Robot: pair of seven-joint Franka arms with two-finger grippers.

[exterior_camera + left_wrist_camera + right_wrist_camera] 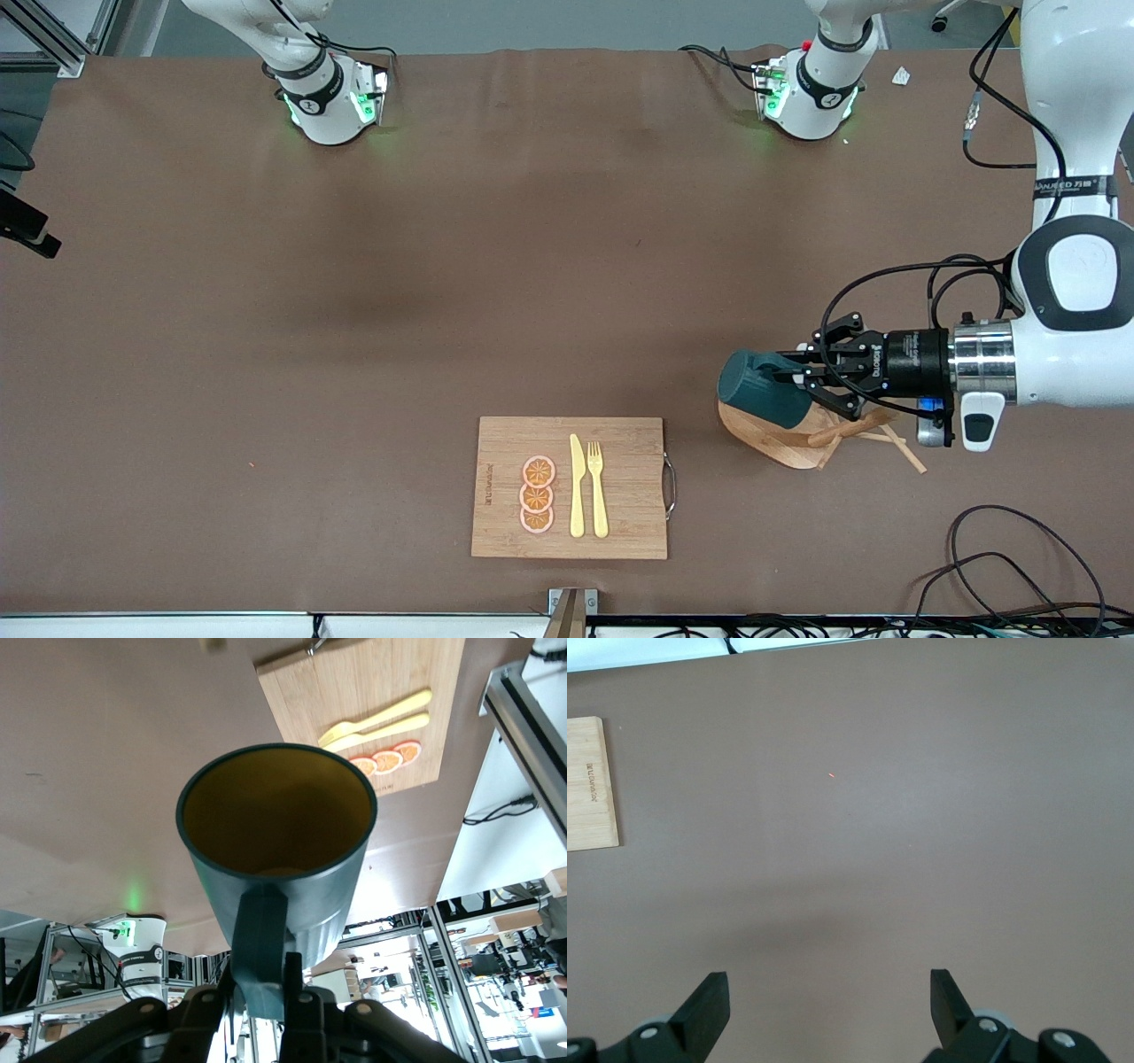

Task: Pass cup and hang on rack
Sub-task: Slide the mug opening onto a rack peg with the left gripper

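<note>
The dark teal cup (pixel 760 387) lies on its side in the air, its mouth turned toward my left wrist. My left gripper (pixel 802 377) is shut on the cup's handle (pixel 261 943), and the left wrist view looks into the tan inside of the cup (pixel 275 819). Directly under cup and gripper stands the wooden rack (pixel 784 445), its thin pegs (pixel 855 430) sticking out below my wrist. Whether the cup touches a peg is hidden. My right gripper (pixel 830 992) is open over bare brown table, outside the front view.
A bamboo cutting board (pixel 625 532) carrying three orange slices (pixel 537 496), a yellow knife (pixel 576 487) and a fork (pixel 597 487) lies near the front edge, toward the right arm from the rack. Loose black cables (pixel 1001 567) lie at the left arm's end.
</note>
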